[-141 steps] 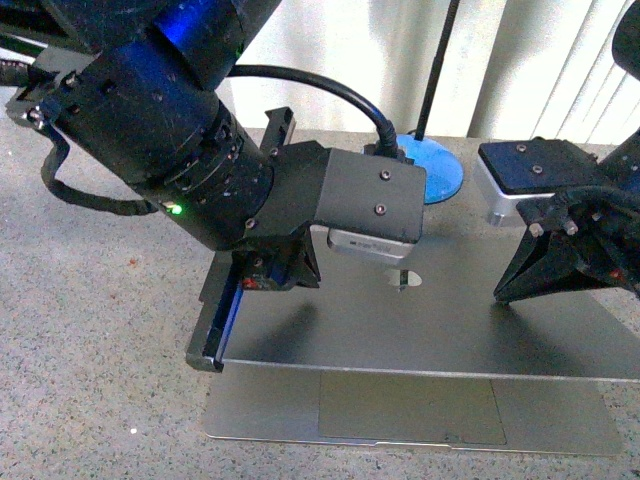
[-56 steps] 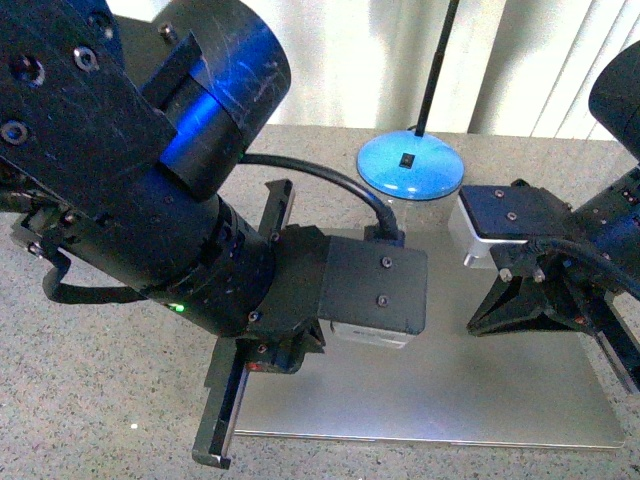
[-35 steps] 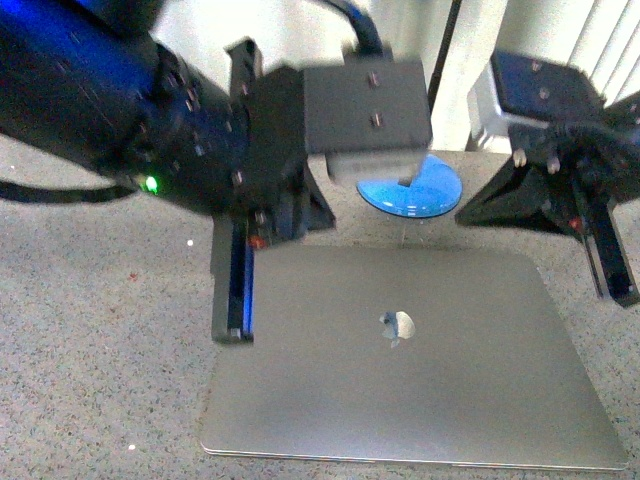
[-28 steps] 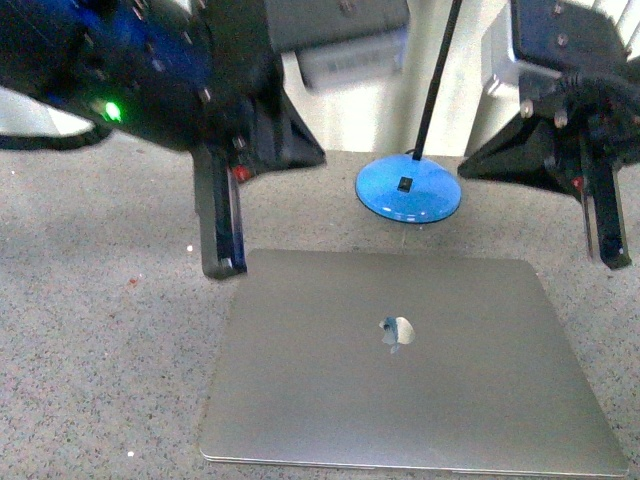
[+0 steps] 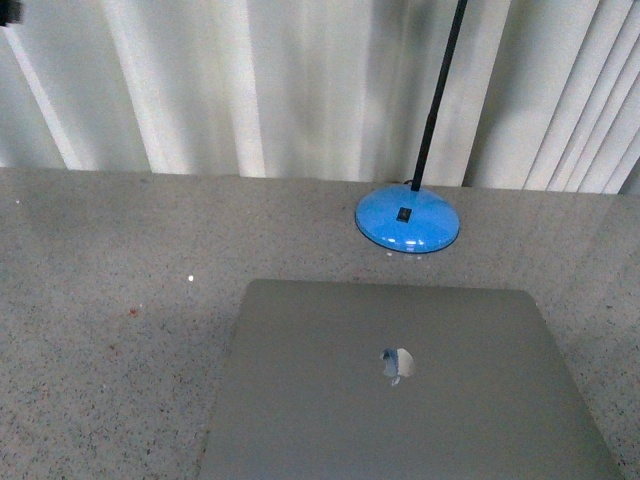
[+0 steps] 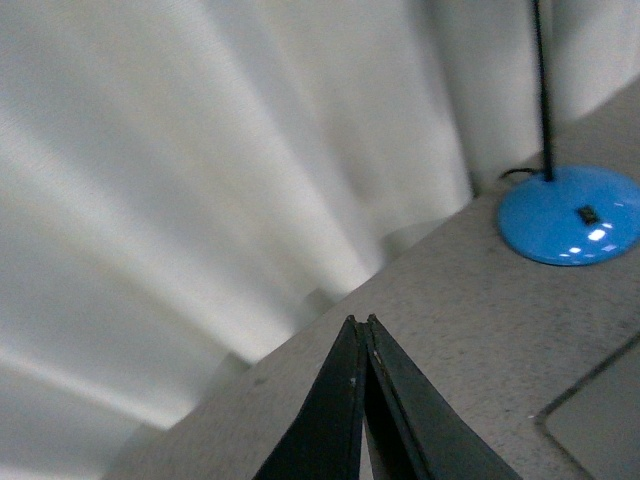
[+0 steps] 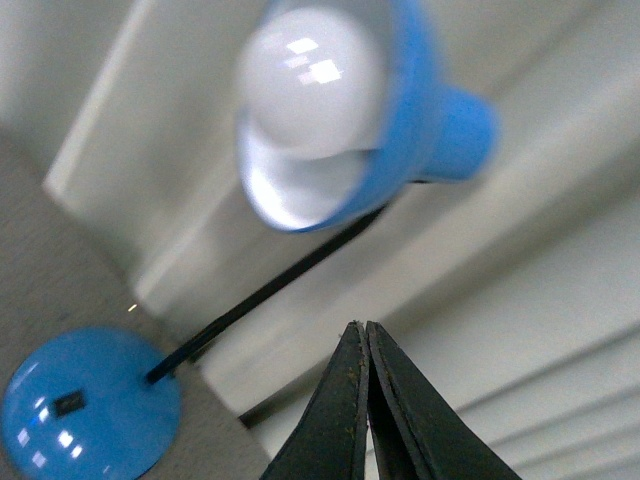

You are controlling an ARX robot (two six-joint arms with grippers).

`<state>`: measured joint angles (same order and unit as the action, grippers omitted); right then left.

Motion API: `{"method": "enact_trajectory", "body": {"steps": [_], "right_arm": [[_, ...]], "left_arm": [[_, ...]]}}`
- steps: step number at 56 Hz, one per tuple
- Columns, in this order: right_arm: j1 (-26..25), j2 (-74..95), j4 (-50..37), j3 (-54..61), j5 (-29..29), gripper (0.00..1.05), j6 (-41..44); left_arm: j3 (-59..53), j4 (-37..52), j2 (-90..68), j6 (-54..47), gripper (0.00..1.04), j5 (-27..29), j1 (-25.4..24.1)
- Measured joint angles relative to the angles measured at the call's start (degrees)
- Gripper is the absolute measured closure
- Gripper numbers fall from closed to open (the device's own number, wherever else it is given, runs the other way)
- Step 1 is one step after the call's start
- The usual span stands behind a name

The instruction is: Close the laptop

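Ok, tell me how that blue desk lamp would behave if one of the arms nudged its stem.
The blue desk lamp with a round domed base would probably resist sliding at first, since that wide base sits flat on the speckled grey table. Its thin black stem likely flexes or sways. With the bulbed blue shade carried high, a firm push could tip it.

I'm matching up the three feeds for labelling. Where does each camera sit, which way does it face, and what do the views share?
Front view: on the robot's body, looking forward and down at the closed laptop and the lamp base before the curtain; only a bit of the left arm shows, at the top left corner.
Left wrist view: on the raised left arm, facing the curtain and table; the shut left gripper shows.
Right wrist view: on the right arm, looking up at the lamp head; the shut right gripper shows.
All three share the blue lamp base.
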<state>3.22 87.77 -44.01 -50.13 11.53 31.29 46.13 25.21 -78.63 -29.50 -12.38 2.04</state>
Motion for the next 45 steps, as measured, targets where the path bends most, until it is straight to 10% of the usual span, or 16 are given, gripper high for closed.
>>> {"method": "enact_trajectory", "body": {"steps": [13,19,45], "right_arm": [[-5.73,-10.12,-4.35,8.66,-6.97,1.02,-17.35],[-7.69,-12.52,-3.89,12.17,-5.62,1.02,-20.09],[-7.72,-29.79,5.6,31.08,-7.02,1.02,-30.29]], "left_arm": [[-6.45,2.69,4.07,9.97,1.01,8.04,-10.4],[-12.85,11.41,7.78,21.0,1.01,0.92,-14.84],[-34.56,15.32,26.23,29.16,1.01,6.29,-8.5]]}}
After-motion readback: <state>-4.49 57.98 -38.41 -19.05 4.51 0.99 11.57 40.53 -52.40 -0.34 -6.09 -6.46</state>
